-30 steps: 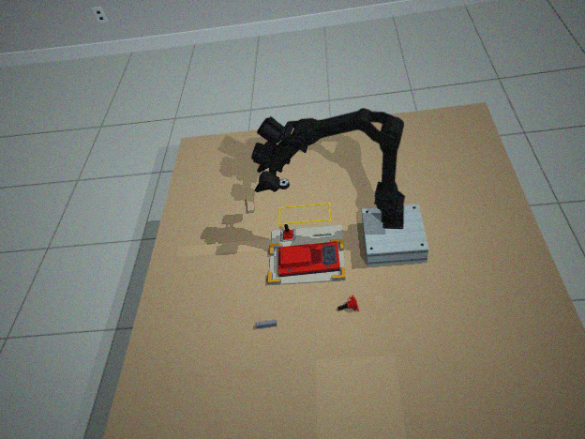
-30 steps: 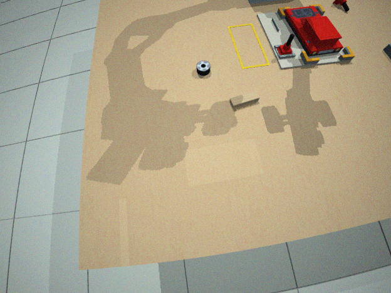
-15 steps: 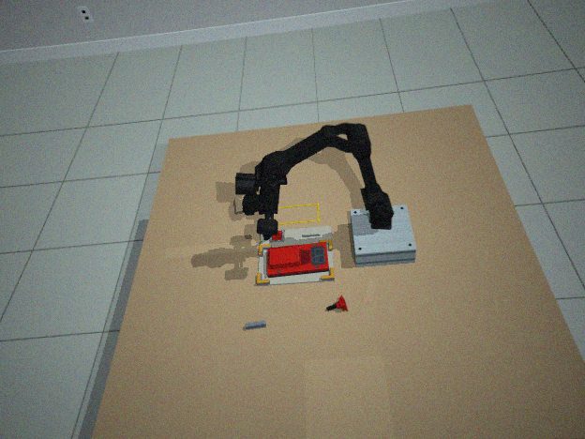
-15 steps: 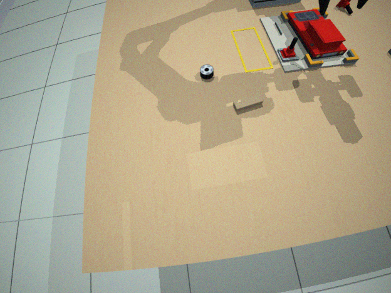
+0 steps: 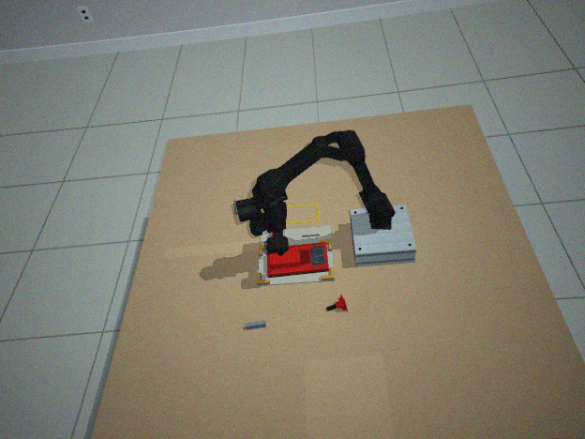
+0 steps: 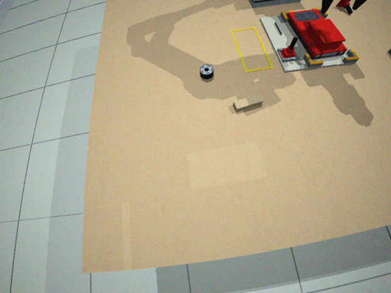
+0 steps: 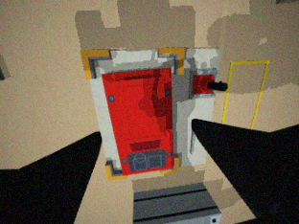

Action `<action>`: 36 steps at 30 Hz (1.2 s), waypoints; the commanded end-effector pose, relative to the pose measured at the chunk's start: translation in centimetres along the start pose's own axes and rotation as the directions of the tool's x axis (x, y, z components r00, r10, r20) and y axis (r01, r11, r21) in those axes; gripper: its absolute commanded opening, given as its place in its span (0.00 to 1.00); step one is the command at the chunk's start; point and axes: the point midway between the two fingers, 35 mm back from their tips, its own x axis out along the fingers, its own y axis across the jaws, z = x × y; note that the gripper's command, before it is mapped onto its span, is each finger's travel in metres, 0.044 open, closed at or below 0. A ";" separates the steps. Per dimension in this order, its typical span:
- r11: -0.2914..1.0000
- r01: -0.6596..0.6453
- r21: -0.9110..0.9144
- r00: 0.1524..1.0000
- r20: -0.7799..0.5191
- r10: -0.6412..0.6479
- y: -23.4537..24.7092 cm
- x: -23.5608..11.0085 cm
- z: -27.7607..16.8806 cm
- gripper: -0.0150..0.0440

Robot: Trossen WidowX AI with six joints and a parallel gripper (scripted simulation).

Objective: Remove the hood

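The red toy car [image 5: 301, 261] [image 6: 317, 32] [image 7: 136, 107] sits in a white fixture plate [image 5: 309, 233] [image 6: 271, 27] [image 7: 99, 115] with orange corner stops. Its hood is on the car; I cannot make out the hood's seams. My gripper [image 5: 276, 244] [image 7: 148, 129] is open and empty. It hangs just above the car's left end, pointing down, with one finger on each side in the wrist view. The marked area is a yellow rectangle outline [image 5: 302, 204] [image 6: 236, 44] [image 7: 249, 62] on the table beside the fixture, and nothing lies in it.
A red toggle clamp [image 6: 289, 50] [image 7: 203, 85] stands on the fixture between the car and the marked area. A black wheel [image 6: 207, 71] and a wooden block [image 6: 247, 103] lie beyond the area. A red knob [image 5: 337, 304] and a grey bar [image 5: 255, 325] lie in front. The arm's base [image 5: 382, 234] stands to the right.
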 end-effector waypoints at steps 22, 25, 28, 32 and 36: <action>1.000 0.006 0.002 1.000 -0.009 -0.006 0.1 1.6 0.0 1.00; 1.000 0.006 0.002 1.000 -0.009 -0.006 0.2 1.8 0.0 1.00; 1.000 0.006 0.002 1.000 -0.009 -0.006 0.2 1.9 0.0 1.00; 1.000 0.006 0.002 1.000 -0.009 -0.006 0.2 2.2 0.0 1.00; 1.000 0.006 0.002 1.000 -0.009 -0.006 0.2 2.4 0.0 1.00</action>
